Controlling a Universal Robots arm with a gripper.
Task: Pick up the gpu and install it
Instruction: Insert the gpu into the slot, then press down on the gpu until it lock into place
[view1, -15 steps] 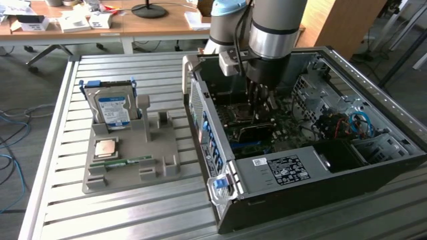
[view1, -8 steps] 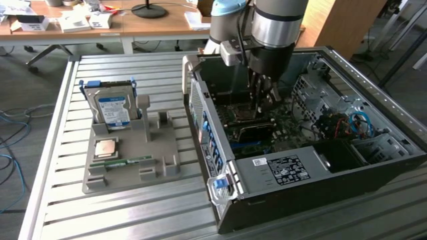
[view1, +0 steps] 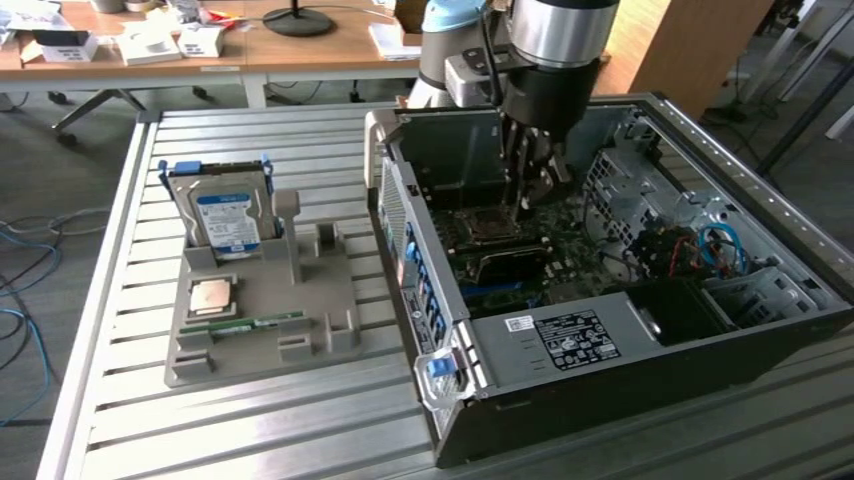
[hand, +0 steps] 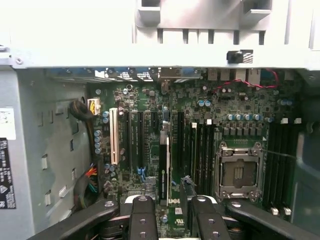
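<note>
The gpu (hand: 164, 170) is a thin dark card seen edge-on in the wrist view, with a pale strip along one side. It stands upright over the green motherboard (hand: 240, 107), in line with the expansion slots, and its near end runs up to my gripper (hand: 171, 212). Whether the card is gripped or seated in a slot I cannot tell. In the exterior view my gripper (view1: 537, 190) hangs straight down inside the open computer case (view1: 747, 170), just over the board and beside the empty processor socket (view1: 487, 225).
On the exterior view's left a grey parts holder (view1: 254, 345) carries a hard drive (view1: 224, 215), a processor chip (view1: 214, 297) and a green memory stick (view1: 247, 325). Case walls, a drive cage and cables (view1: 714, 245) close in around the arm. Desks stand behind.
</note>
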